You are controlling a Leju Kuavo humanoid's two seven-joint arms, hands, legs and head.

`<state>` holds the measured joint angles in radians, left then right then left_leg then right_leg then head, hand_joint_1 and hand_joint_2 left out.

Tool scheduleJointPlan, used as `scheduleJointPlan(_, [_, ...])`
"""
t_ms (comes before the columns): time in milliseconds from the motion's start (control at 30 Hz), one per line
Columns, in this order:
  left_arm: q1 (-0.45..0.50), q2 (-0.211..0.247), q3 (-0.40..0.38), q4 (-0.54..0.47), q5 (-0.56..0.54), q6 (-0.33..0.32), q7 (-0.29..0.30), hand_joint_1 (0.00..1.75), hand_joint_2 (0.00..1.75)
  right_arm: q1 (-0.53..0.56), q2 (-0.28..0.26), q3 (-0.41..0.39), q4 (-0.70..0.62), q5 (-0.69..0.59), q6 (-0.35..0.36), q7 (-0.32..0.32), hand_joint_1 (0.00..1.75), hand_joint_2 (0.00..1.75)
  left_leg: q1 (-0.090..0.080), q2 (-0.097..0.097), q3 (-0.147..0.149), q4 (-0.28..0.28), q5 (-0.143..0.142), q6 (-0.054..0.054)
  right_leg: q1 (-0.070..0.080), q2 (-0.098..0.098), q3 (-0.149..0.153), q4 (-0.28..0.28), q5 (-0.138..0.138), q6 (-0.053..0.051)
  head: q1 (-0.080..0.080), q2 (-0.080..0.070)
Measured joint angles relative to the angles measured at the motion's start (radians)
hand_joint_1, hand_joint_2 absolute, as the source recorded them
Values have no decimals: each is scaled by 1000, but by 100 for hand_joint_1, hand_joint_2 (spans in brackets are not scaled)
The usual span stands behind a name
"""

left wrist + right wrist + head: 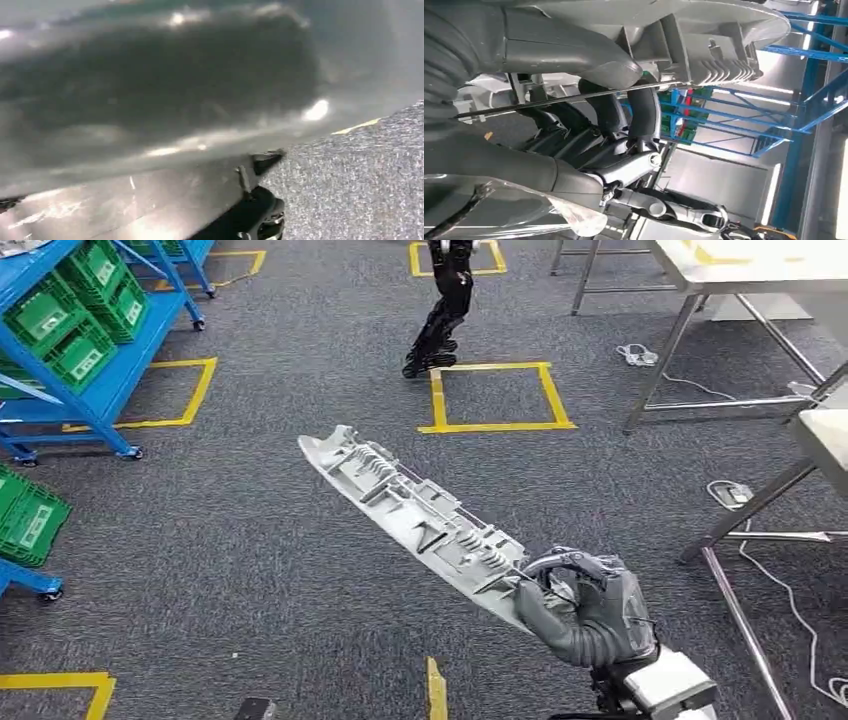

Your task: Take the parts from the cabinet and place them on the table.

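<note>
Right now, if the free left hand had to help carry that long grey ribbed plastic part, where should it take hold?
Probably the far, tapered end of the long grey ribbed plastic part, coming from underneath on the left. The right hand grips only the near end, so the long span sticks out unsupported.

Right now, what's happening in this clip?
The robot's right hand grips one end of a long grey ribbed plastic part, holding it out over the grey carpet, well above the floor. Blue racks with green bins stand to the left, and metal-legged tables are ahead on the right. The part is not yet on a table. Another robot's dark legs stand farther ahead by a yellow floor square.
</note>
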<state>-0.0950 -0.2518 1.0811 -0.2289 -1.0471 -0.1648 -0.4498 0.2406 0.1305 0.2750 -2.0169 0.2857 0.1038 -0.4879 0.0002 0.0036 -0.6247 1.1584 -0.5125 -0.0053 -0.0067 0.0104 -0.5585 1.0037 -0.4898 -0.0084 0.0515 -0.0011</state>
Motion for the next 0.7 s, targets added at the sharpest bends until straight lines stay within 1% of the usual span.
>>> scheduleJointPlan(33, [1, 0, 0, 0, 1, 1, -2, 0, 0, 0, 0, 0, 0, 0, 0, 0, 175, 175, 0, -4, 44, -93, 41, 4, 0, 2, 2, 0, -1, 1, 0, 0])
scheduleJointPlan(67, [1, 0, 0, 0, 3, 1, -3, 0, 0, 0, 2, 0, 0, 1, 0, 0, 175, 175, -3, -12, 62, -130, 33, 7, 7, 4, -1, 4, -3, 6, 1, 0])
scheduleJointPlan(100, [0, 1, 0, 0, 5, 2, -4, 0, 0, -1, 3, 1, 0, 3, 0, 0, 175, 175, -3, -10, 65, -147, 29, 9, 6, 7, -9, 7, -2, 11, 1, 0])
scheduleJointPlan(133, [1, 1, 0, 0, 7, 2, -5, 0, 0, -1, 3, 1, 0, 5, -1, 0, 175, 175, -4, -9, 60, -144, 29, 11, 5, 7, -12, 5, 1, 16, 2, 0])
scheduleJointPlan(167, [4, 2, 0, 0, 7, 2, -6, 0, 0, 0, 3, 2, 0, 7, -2, 0, 175, 175, -6, -9, 60, -144, 29, 15, 3, 7, -11, 2, 3, 21, 0, 0])
scheduleJointPlan(200, [5, 2, 0, 0, 7, 2, -6, 0, 0, 0, 3, 2, 0, 8, -3, 0, 175, 175, -4, -9, 61, -151, 34, 23, 4, 7, -10, 1, 3, 28, 1, 0])
scheduleJointPlan(233, [5, 1, 0, 0, 7, 2, -6, 0, 0, 1, 3, 2, 0, 9, -3, 0, 175, 175, 2, -5, 63, -158, 40, 31, 2, 4, -22, 13, -9, 32, 0, 0])
scheduleJointPlan(267, [3, 1, 0, 0, 7, 2, -7, 0, 0, 1, 3, 2, 0, 9, -3, -2, 175, 175, 3, -5, 63, -158, 41, 36, 2, -1, -39, 52, -38, 35, 5, 0])
scheduleJointPlan(300, [3, 1, 0, 0, 7, 2, -7, 0, 0, 0, 3, 2, 0, 9, -3, -2, 175, 175, 2, -5, 62, -158, 41, 39, 1, -1, -73, 126, -76, 37, 6, 0])
scheduleJointPlan(333, [4, 1, 0, 0, 7, 2, -8, 0, 0, 1, 3, 2, 0, 9, -4, -2, 175, 175, 1, -3, 61, -158, 40, 40, 0, -1, -113, 213, -115, 40, 4, 0])
scheduleJointPlan(367, [5, 2, 1, 0, 7, 2, -7, 0, 0, 1, 3, 2, 1, 9, -4, -2, 175, 175, 1, 0, 61, -158, 40, 40, 0, -1, -147, 285, -141, 43, 6, 0])
scheduleJointPlan(400, [6, 2, 1, 0, 7, 2, -8, 0, 0, 2, 3, 2, 1, 9, -4, -2, 175, 175, 0, 1, 61, -158, 40, 40, -1, -2, -166, 322, -146, 45, 5, 0])
scheduleJointPlan(433, [5, 2, 1, 0, 7, 2, -8, 0, 0, 4, 3, 2, 1, 9, -4, -2, 175, 175, 0, 1, 61, -157, 40, 40, -3, -2, -160, 308, -125, 45, 5, 0])
scheduleJointPlan(467, [5, 2, 1, 0, 7, 2, -7, 0, 0, 4, 3, 2, 1, 10, -4, -2, 175, 175, 0, 1, 62, -157, 40, 40, -4, -3, -131, 249, -87, 45, 5, 0])
scheduleJointPlan(500, [5, 1, 1, 0, 7, 2, -8, 0, 0, 4, 3, 2, 1, 9, -5, -2, 175, 175, 1, 1, 64, -156, 38, 38, -5, -6, -87, 162, -43, 44, 5, 0])
scheduleJointPlan(533, [5, 1, 0, 0, 7, 2, -7, 0, 0, 4, 3, 2, 1, 9, -6, -2, 175, 175, 1, 1, 66, -155, 36, 34, -6, -16, -35, 62, -1, 42, 5, 0])
scheduleJointPlan(567, [5, 1, 1, 0, 7, 2, -7, 0, 0, 2, 3, 2, 1, 9, -6, -2, 175, 175, -4, 1, 65, -152, 34, 29, -2, -27, -10, 16, -14, 42, 5, 0])
scheduleJointPlan(600, [5, 2, 1, 0, 7, 2, -8, 0, 0, 1, 3, 4, 1, 8, -6, -3, 175, 175, -7, 1, 59, -145, 32, 25, -2, -22, -2, 4, -11, 35, 4, 0])
scheduleJointPlan(667, [6, 2, 1, 0, 7, 2, -7, 0, 0, 4, 3, 5, 1, 9, -6, -3, 175, 175, -6, 5, 59, -148, 36, 17, 2, -17, -7, 10, -11, 30, 3, 0])
scheduleJointPlan(700, [5, 1, 1, 0, 7, 2, -7, 0, 0, 4, 3, 6, 1, 10, -6, -3, 175, 175, -5, 7, 59, -147, 35, 14, 2, -16, -8, 9, -9, 24, 4, 0])
